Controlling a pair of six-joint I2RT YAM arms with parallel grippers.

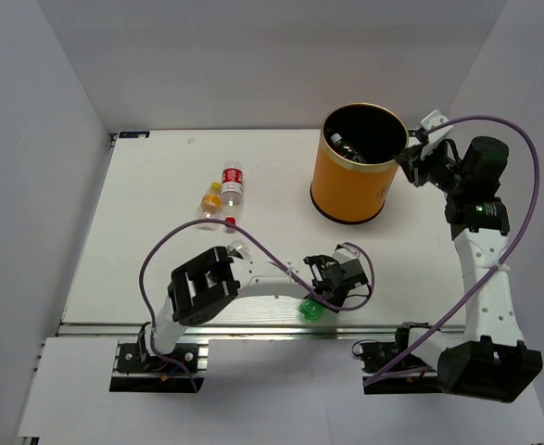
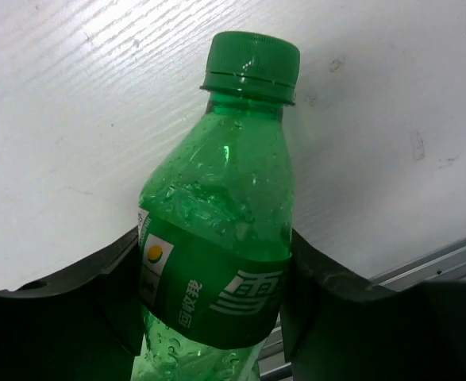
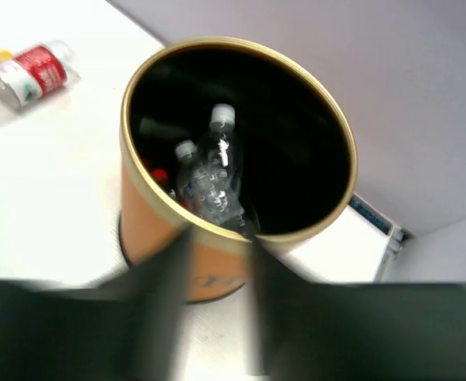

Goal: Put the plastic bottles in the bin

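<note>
A green plastic bottle [image 2: 225, 198] with a green cap lies near the table's front edge [image 1: 311, 311]. My left gripper [image 2: 213, 274] is shut on it, a black finger [image 2: 117, 278] pressed to each side of its label. The orange bin [image 1: 346, 190] stands at the back right; in the right wrist view two clear bottles [image 3: 213, 171] and a red cap lie inside the bin [image 3: 149, 230]. My right gripper [image 3: 221, 262] hangs just outside the bin's right rim [image 1: 409, 159], blurred, nearly shut, with nothing between its fingers. A red-labelled clear bottle [image 1: 232, 183] and a yellow-orange one [image 1: 211, 199] lie mid-table.
White walls close in the table on the left, back and right. An aluminium rail [image 1: 253, 326] runs along the front edge, right beside the green bottle. Purple cables loop over both arms.
</note>
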